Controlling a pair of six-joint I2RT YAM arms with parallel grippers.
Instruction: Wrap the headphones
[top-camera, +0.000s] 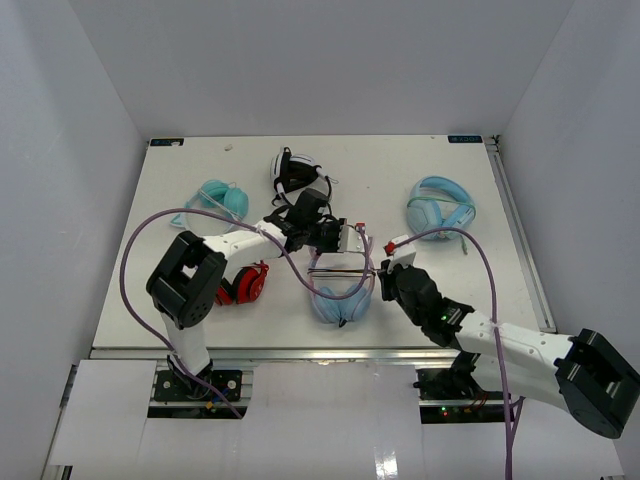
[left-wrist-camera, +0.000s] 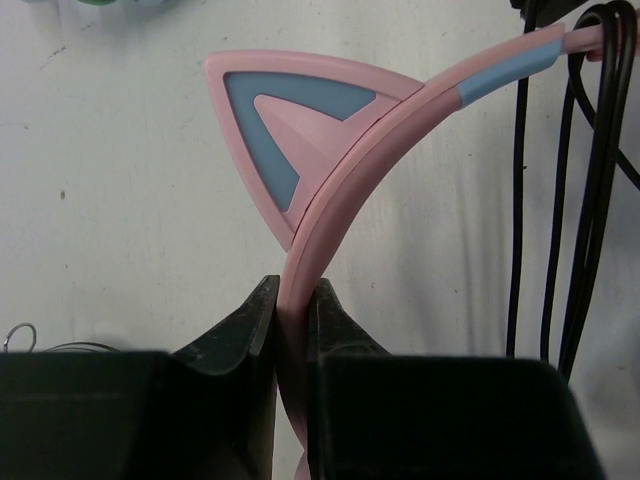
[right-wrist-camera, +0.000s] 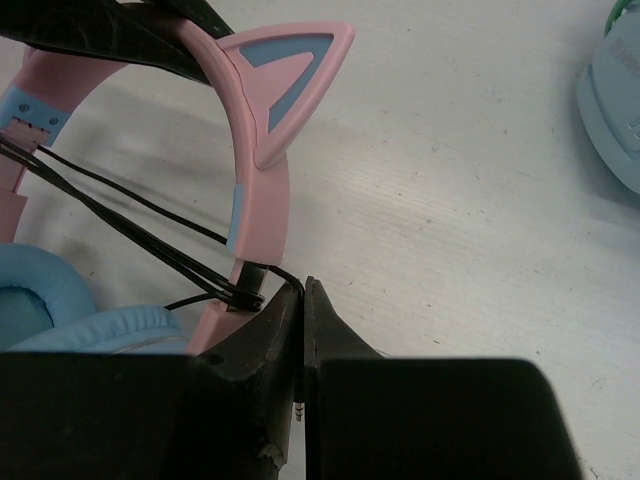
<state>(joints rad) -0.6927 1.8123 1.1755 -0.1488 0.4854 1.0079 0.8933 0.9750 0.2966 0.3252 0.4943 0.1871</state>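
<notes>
Top external shows you the headphones (top-camera: 338, 298) held up by the headband near the table's front edge, between the two arms. Their light blue ear cups (top-camera: 330, 306) sit toward the arm bases. Around them lie a red pair (top-camera: 246, 284), a teal pair (top-camera: 222, 199), a black-and-white pair (top-camera: 294, 171) and an all-blue pair (top-camera: 440, 206), all apart from them.

In the left wrist view, your left gripper (left-wrist-camera: 293, 292) is clamped on the thin pink headband (left-wrist-camera: 345, 190), just below a pink cat ear (left-wrist-camera: 285, 120) with a blue inset. Several strands of the thin black cable (left-wrist-camera: 578, 200) run along the right side.

In the right wrist view, your right gripper (right-wrist-camera: 303, 288) has its fingers pressed together beside the band's lower end. The cable strands cross the band and lead into the fingertips. It seems pinched there, though the contact itself is partly hidden. A small metal plug (right-wrist-camera: 299, 408) shows lower in the slit between the fingers.
</notes>
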